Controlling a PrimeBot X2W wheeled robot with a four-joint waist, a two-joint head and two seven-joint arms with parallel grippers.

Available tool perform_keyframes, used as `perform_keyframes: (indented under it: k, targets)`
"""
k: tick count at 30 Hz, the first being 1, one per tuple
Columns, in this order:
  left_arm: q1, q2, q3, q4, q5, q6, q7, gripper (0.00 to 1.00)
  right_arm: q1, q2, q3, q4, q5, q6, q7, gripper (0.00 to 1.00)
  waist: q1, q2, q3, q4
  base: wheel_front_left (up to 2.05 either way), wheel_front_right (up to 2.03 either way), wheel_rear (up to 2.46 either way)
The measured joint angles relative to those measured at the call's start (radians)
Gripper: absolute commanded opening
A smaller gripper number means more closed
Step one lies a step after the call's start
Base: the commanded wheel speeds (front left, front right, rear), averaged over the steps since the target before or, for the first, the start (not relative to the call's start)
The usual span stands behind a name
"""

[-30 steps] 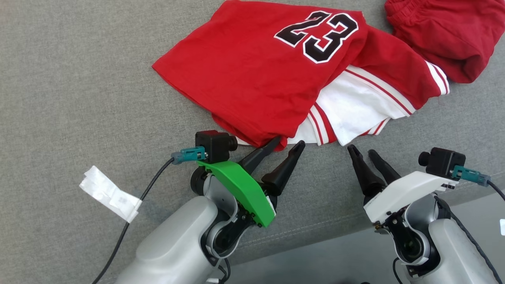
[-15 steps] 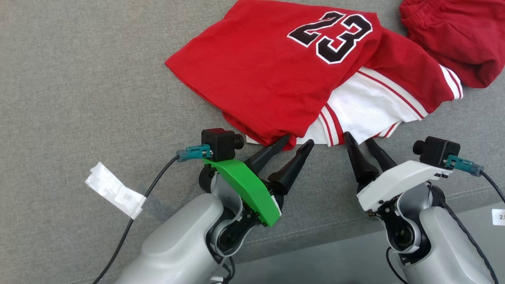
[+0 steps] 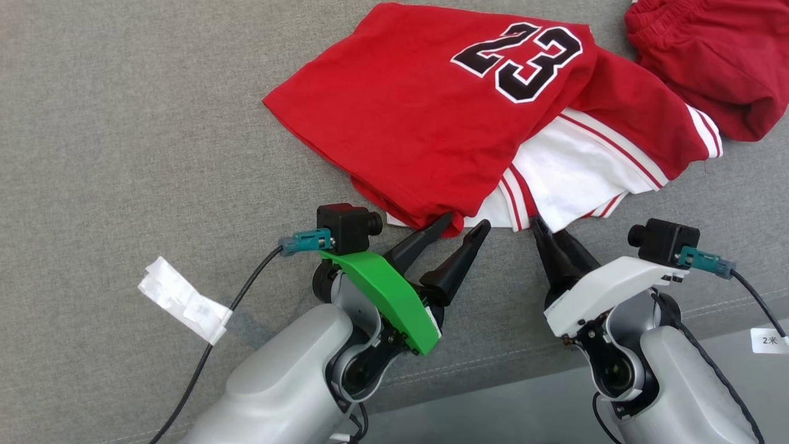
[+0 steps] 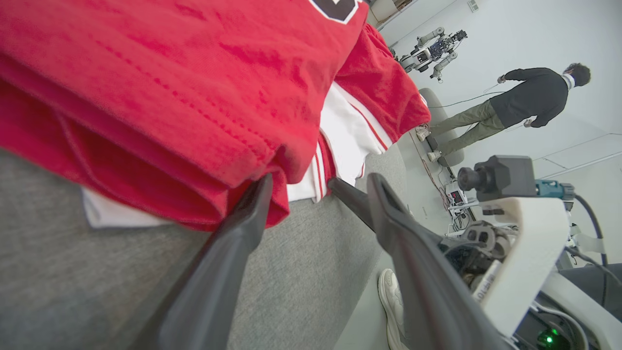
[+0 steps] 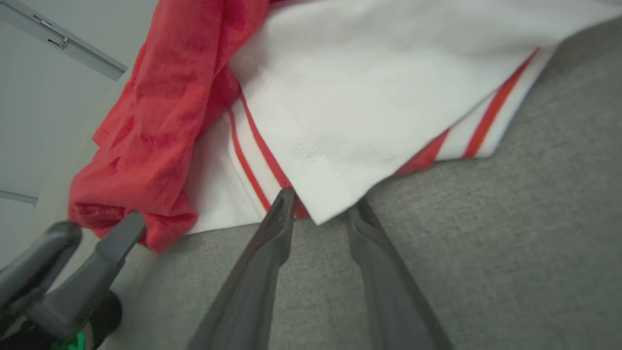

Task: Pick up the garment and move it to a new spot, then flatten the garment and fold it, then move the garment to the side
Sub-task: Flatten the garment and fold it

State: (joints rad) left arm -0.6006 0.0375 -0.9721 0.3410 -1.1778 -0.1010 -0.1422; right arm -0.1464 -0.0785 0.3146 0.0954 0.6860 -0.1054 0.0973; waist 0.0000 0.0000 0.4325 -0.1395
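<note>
- The garment (image 3: 431, 111) lies bunched on the grey cushion (image 3: 123, 123), toward its far right, with its long axis left to right and its near hem facing me.
- My left gripper (image 3: 465, 221) is spread, one fingertip touching the red hem.
- My right gripper (image 3: 547, 227), narrowly parted, straddles the white hem corner and looks unclamped.

One red-and-white jersey (image 3: 431, 117) numbered 23, one darker red garment (image 3: 715, 61), two white paper tags (image 3: 185, 300), two grippers, namely the left gripper (image 3: 465, 220) and the right gripper (image 3: 547, 227), one standing person (image 4: 529, 97), one distant robot (image 4: 430, 48)
</note>
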Motion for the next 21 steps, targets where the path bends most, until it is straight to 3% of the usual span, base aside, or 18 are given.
perform_keyframes:
  k: [2, 6, 13, 14, 15, 17, 19, 20, 21]
  targets:
    - [-0.001, 0.0, -0.002, 0.003, -0.002, 0.0, -0.006, 1.0, 0.0, 0.004, 0.007, 0.006, 0.001, 0.003, 0.0, 0.33, 0.0, 0.0, -0.002, -0.001, 0.0, 0.0, 0.0]
    - [-0.005, 0.0, -0.007, 0.01, -0.007, 0.0, -0.008, 1.0, 0.0, 0.008, 0.014, 0.014, 0.001, 0.004, 0.0, 0.02, 0.0, 0.0, -0.006, -0.003, 0.0, 0.0, 0.0]
    - [-0.016, 0.0, -0.02, 0.021, -0.035, 0.0, -0.019, 1.0, 0.0, 0.01, 0.01, 0.017, 0.002, 0.008, -0.002, 0.0, 0.0, 0.0, -0.01, -0.007, 0.0, 0.0, 0.0]
    - [-0.016, 0.0, -0.022, 0.022, -0.035, 0.0, -0.019, 1.0, 0.0, 0.011, 0.009, 0.018, 0.002, 0.008, -0.005, 0.03, 0.0, 0.0, -0.01, -0.007, 0.0, 0.0, 0.0]
    - [-0.017, 0.0, -0.023, 0.024, -0.038, 0.0, -0.024, 1.0, 0.0, 0.012, 0.009, 0.019, 0.003, 0.008, -0.007, 0.12, 0.0, 0.0, -0.01, -0.007, 0.0, 0.0, 0.0]
    - [-0.019, 0.0, -0.026, 0.027, -0.041, 0.0, -0.027, 1.0, 0.0, 0.013, 0.007, 0.02, 0.004, 0.008, -0.009, 0.15, 0.0, 0.0, -0.01, -0.008, 0.0, 0.0, 0.0]
    - [-0.022, 0.0, -0.031, 0.03, -0.043, 0.0, -0.028, 1.0, 0.0, 0.013, 0.002, 0.021, 0.009, 0.008, -0.015, 0.44, 0.0, 0.0, -0.011, -0.008, 0.0, 0.0, 0.0]
    - [-0.024, 0.0, -0.033, 0.032, -0.043, 0.0, -0.028, 1.0, 0.0, 0.013, -0.001, 0.021, 0.01, 0.008, -0.018, 0.5, 0.0, 0.0, -0.011, -0.008, 0.0, 0.0, 0.0]
    - [-0.025, 0.0, -0.034, 0.033, -0.043, 0.0, -0.03, 1.0, 0.0, 0.013, -0.005, 0.021, 0.01, 0.008, -0.019, 0.68, 0.0, 0.0, -0.011, -0.009, 0.0, 0.0, 0.0]
